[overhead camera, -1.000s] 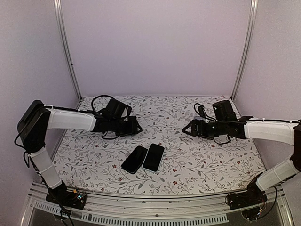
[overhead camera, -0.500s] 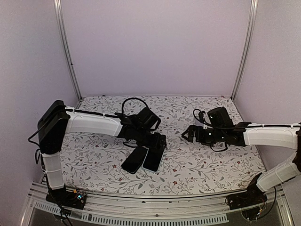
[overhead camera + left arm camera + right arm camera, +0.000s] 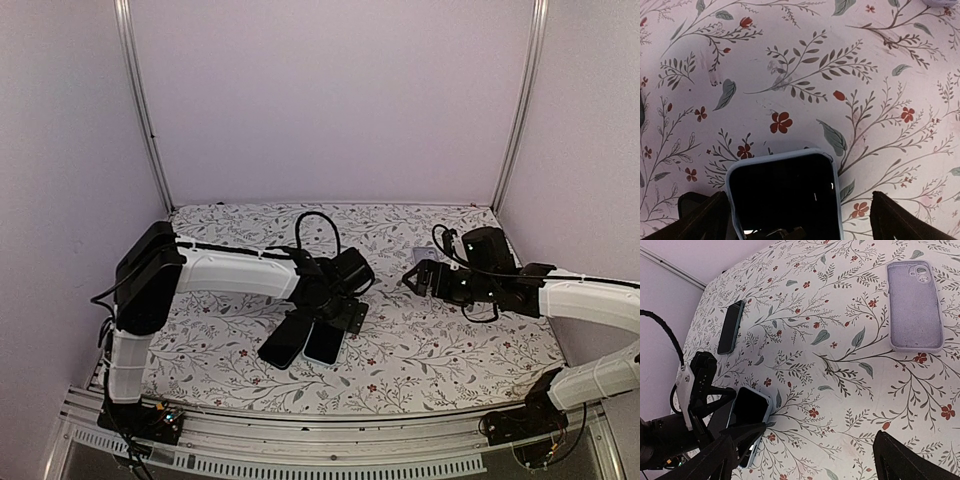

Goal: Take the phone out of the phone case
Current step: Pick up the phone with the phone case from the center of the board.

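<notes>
Between the spread jaws of the left claw (image 3: pixel 797 212), cased phone (image 3: pixel 785 192), screen up

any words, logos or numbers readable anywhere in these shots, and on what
None can be read.
The cased phone and the second phone show dark, blank screens.
The empty purple case shows no logo.
The cloth carries only a flower print.

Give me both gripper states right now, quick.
Left gripper: open, fingers straddling the cased phone, no grip on it.
Right gripper: open, holding nothing.
</notes>
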